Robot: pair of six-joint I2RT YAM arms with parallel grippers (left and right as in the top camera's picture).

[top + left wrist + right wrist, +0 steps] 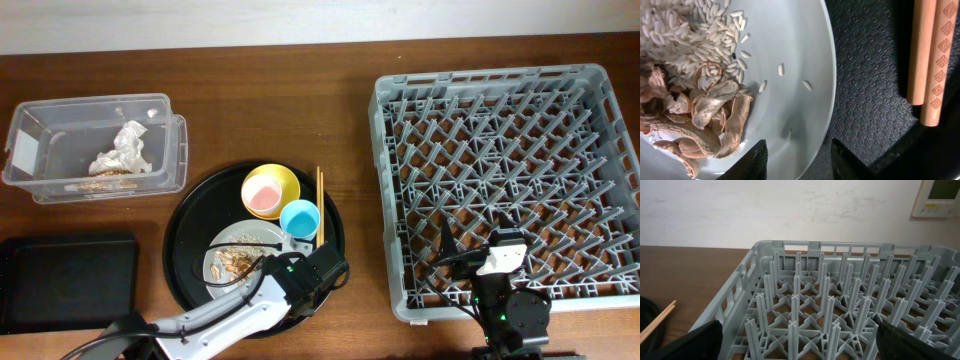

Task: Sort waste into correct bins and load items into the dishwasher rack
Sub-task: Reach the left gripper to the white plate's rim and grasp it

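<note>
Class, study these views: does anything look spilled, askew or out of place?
Nothing broken or tipped. On the grey plate, a few rice grains lie scattered away from the heap beside the brown scraps.

Narrow gap between plate (790,50) and chopsticks (932,55)

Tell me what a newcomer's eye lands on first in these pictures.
The big grey dishwasher rack fills the right side of the table. Left of it, the round black tray holds bright colours: a yellow bowl with a pink cup in it, and a light-blue cup beside. Close up, the left wrist view shows a plate of rice grains and brown scraps.
</note>
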